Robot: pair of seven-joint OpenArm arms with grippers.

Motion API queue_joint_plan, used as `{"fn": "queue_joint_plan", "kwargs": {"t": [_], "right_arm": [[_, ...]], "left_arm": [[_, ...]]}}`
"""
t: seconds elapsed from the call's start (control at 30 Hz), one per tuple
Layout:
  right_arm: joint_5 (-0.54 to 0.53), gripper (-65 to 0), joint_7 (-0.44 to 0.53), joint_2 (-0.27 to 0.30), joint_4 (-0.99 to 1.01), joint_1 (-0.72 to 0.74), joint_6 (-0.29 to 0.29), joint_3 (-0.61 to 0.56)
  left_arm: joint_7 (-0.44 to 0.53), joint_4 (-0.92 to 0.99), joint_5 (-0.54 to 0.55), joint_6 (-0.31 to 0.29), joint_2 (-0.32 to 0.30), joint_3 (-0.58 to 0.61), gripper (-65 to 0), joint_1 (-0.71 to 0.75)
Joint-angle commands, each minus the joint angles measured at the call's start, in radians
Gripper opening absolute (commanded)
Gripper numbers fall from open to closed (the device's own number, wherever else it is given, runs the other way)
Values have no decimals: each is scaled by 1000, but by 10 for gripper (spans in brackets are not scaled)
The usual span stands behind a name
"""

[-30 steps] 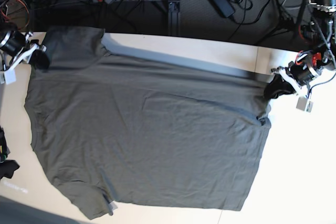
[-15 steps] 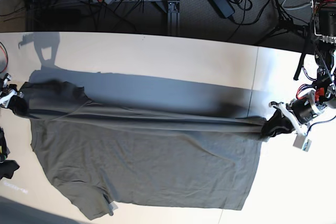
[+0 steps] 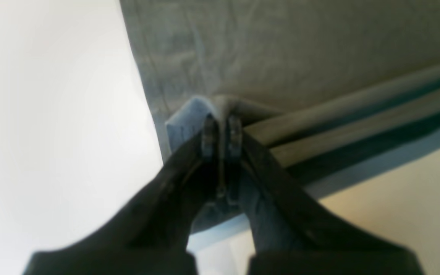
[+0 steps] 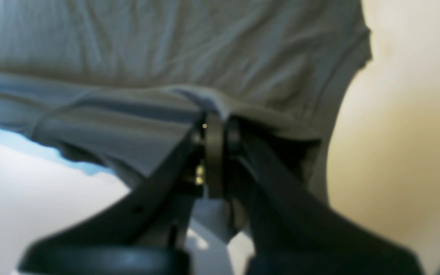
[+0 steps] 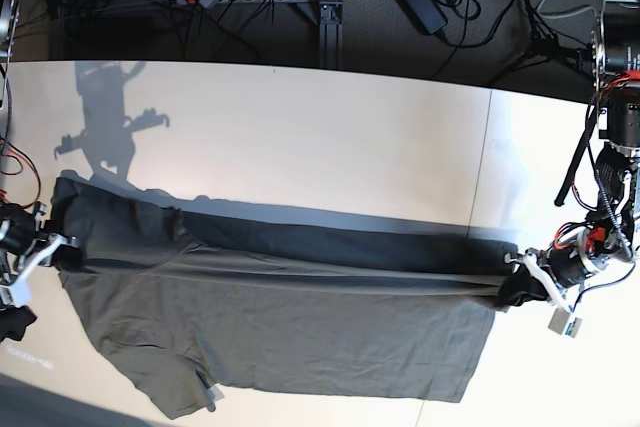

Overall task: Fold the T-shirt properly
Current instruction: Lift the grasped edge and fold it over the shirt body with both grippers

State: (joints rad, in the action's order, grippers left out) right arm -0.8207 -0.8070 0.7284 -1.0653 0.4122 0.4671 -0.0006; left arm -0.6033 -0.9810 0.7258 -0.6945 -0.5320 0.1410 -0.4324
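both end effectors pinch the t-shirt (image 5: 300,322), stretched taut across table (image 5: 330,137).

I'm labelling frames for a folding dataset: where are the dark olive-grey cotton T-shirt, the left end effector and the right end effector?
Dark olive-grey cotton T-shirt (image 5: 300,332): base view, flat middle.
Left end effector (image 3: 222,133): left wrist view, between fingertips.
Right end effector (image 4: 220,128): right wrist view, between fingertips.
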Motion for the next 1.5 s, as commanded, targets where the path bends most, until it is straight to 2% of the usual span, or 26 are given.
{"fn": "queue_joint_plan", "kwargs": {"t": [0.0,0.13,0.17,0.2,0.27,0.3,0.57,0.6,0.63,0.67,0.73,0.77,0.97,1.13,1.23,1.3,1.4,1.47], "right_arm": [[26,-650,40,19,2,43,31,-14],[153,-650,118,-18,59,95,30,-86],[173,-650,131,-29,67,98,30,-90],[194,-537,147,-39,72,100,29,-90],[233,-264,154,-56,74,100,27,-90],[238,-195,156,-63,74,100,26,-90],[192,-206,150,-79,17,101,24,-26],[195,-223,151,-84,19,106,24,-20],[207,-284,153,-90,21,109,24,-19],[229,-389,154,-100,24,112,23,-19],[274,-650,156,-125,26,113,23,-18],[305,-650,156,-137,34,113,23,-18],[410,-650,224,-197,151,111,15,-18],[414,-650,228,-211,263,110,16,-18],[413,-650,227,-214,313,108,16,-18],[413,-650,226,-214,329,99,16,-18],[413,-650,203,-214,325,70,16,-18],[405,-650,158,-213,312,43,16,-18]], "left_arm": [[27,-10,5,-4,-20,-8,-650,-45],[28,-10,-10,-4,-11,-8,-650,-64],[32,-10,-10,-4,-8,-8,-577,-66],[32,-10,-10,-4,-8,-8,-480,-66],[30,-10,-15,-4,-9,-8,-299,-66],[30,-10,-25,-4,-9,-8,-255,-69],[27,-11,-21,-4,-8,-11,-252,-119],[26,-10,-21,-4,-8,-11,-279,-118],[26,-8,-25,-4,-8,-11,-338,-115],[26,-5,-35,-4,-2,-10,-430,-113],[27,4,-76,-4,15,-10,-605,-113],[27,10,-95,-4,27,-10,-650,-114],[-6,103,-230,-4,111,19,-650,-113],[2,195,-328,72,155,96,-650,-116],[2,204,-335,104,161,109,-650,-115],[1,204,-334,97,160,109,-650,-115],[-5,203,-296,-2,154,109,-650,-112],[-23,201,-267,-4,148,109,-650,-101]]}}
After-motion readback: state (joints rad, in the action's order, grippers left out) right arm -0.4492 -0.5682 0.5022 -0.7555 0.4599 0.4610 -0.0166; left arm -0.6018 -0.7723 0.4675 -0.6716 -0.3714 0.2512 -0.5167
